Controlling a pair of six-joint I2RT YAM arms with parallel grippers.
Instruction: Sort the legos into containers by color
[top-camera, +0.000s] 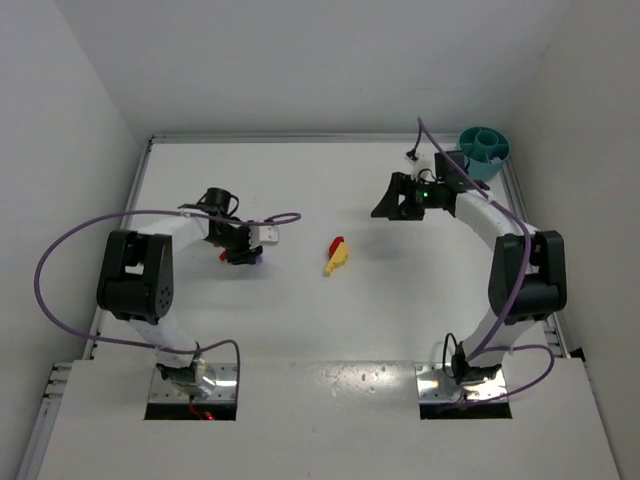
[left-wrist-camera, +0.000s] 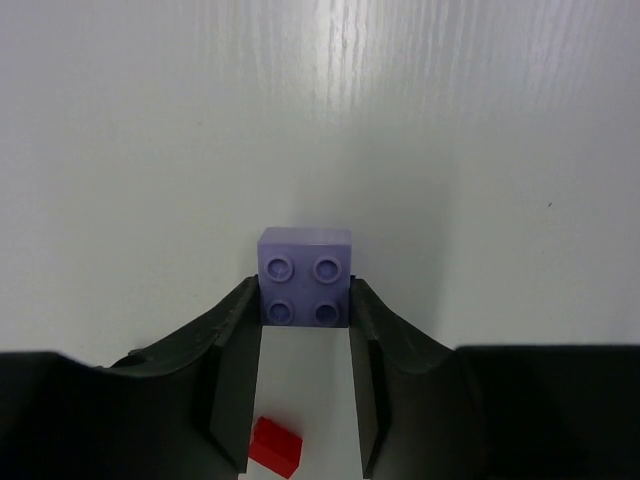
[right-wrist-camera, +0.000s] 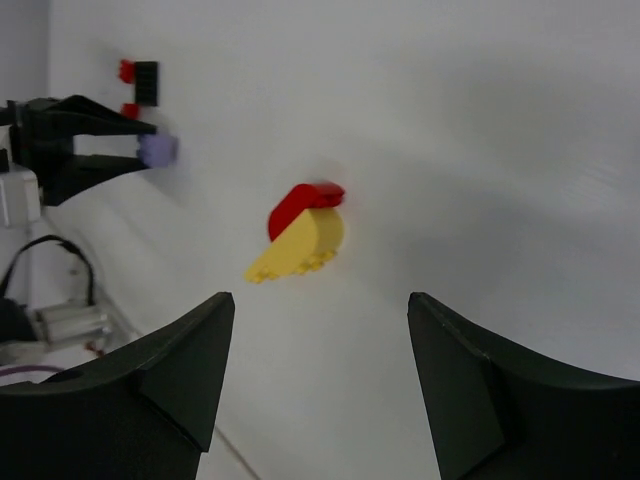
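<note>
My left gripper (left-wrist-camera: 305, 300) is shut on a purple brick (left-wrist-camera: 305, 277), pinched between its fingertips low over the white table; in the top view it is at the left (top-camera: 246, 252). A small red brick (left-wrist-camera: 275, 447) lies under that gripper. A yellow brick (top-camera: 338, 260) with a red brick (top-camera: 336, 243) against it lies mid-table; both show in the right wrist view, yellow (right-wrist-camera: 300, 248) and red (right-wrist-camera: 303, 203). My right gripper (right-wrist-camera: 320, 310) is open and empty, short of them and above the table. The teal divided bowl (top-camera: 484, 148) stands at the far right corner.
In the right wrist view a black brick (right-wrist-camera: 146, 82) and small red bricks (right-wrist-camera: 126, 70) lie beyond the left gripper (right-wrist-camera: 95, 150). White walls close in the table on three sides. Purple cables loop off both arms.
</note>
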